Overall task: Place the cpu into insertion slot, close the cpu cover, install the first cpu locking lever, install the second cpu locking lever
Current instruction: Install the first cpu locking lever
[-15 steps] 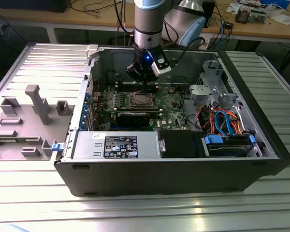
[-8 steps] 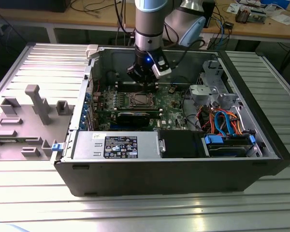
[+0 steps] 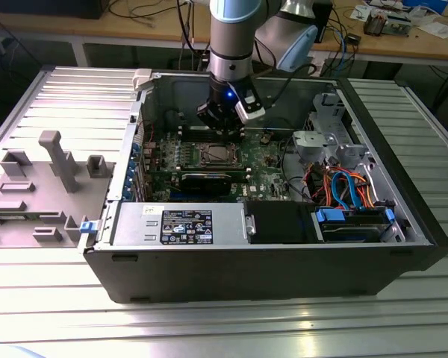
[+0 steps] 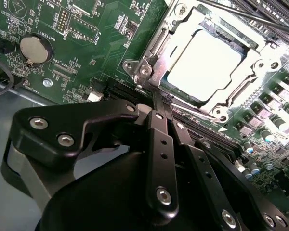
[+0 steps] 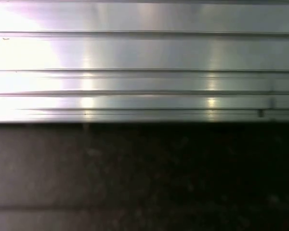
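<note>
While hanging over the far edge of the motherboard inside the open computer case (image 3: 269, 261), tool (image 4: 160, 98) pressed together, pinching nothing visible. Just ahead of the fingertips, cpu (image 4: 205, 61) seated flat in the socket, cpu cover (image 4: 156, 45) down around it. In the exterior view, tool (image 3: 225, 127) just beyond the socket, cpu (image 3: 213, 156) on its near side.

An open black computer case (image 3: 269, 265) is lying on the ribbed metal worktop (image 3: 209, 321). Inside the case, a grey power supply box (image 3: 181, 225) is sitting along its near wall, with blue and orange cables (image 3: 351, 186) bunching towards the exterior view's right. A grey plastic tray (image 3: 37, 186) is resting outside the case, towards the exterior view's left.
</note>
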Robot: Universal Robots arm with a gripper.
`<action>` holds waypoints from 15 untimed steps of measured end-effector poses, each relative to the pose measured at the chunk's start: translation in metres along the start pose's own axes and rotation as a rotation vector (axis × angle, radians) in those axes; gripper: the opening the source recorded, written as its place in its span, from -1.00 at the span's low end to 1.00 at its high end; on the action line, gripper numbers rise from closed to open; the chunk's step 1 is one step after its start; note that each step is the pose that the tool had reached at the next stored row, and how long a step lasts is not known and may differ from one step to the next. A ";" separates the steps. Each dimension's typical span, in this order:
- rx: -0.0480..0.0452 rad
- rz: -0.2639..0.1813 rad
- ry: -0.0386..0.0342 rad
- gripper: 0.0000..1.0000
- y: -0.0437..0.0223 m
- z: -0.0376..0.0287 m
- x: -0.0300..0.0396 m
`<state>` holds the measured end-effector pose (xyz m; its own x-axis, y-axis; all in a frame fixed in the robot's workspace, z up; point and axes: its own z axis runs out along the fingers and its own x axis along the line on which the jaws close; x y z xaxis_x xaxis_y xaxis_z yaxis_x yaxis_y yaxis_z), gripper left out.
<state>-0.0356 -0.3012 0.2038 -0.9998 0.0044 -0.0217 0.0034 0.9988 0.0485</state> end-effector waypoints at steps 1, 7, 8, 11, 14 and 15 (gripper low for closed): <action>-0.0003 0.000 -0.0003 -0.79 0.0001 -0.0001 -0.0002; -0.0004 0.000 -0.0002 -0.79 0.0002 -0.0038 -0.0003; -0.0004 0.000 -0.0002 -0.79 0.0003 -0.0038 -0.0003; 0.0013 0.000 0.0002 -0.79 -0.0002 -0.0025 -0.0012; 0.0043 0.000 0.0008 -0.79 -0.0008 0.0000 -0.0021; 0.0046 0.000 0.0005 -0.79 -0.0013 0.0010 -0.0022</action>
<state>-0.0334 -0.3024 0.2027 -0.9998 0.0041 -0.0213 0.0032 0.9990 0.0439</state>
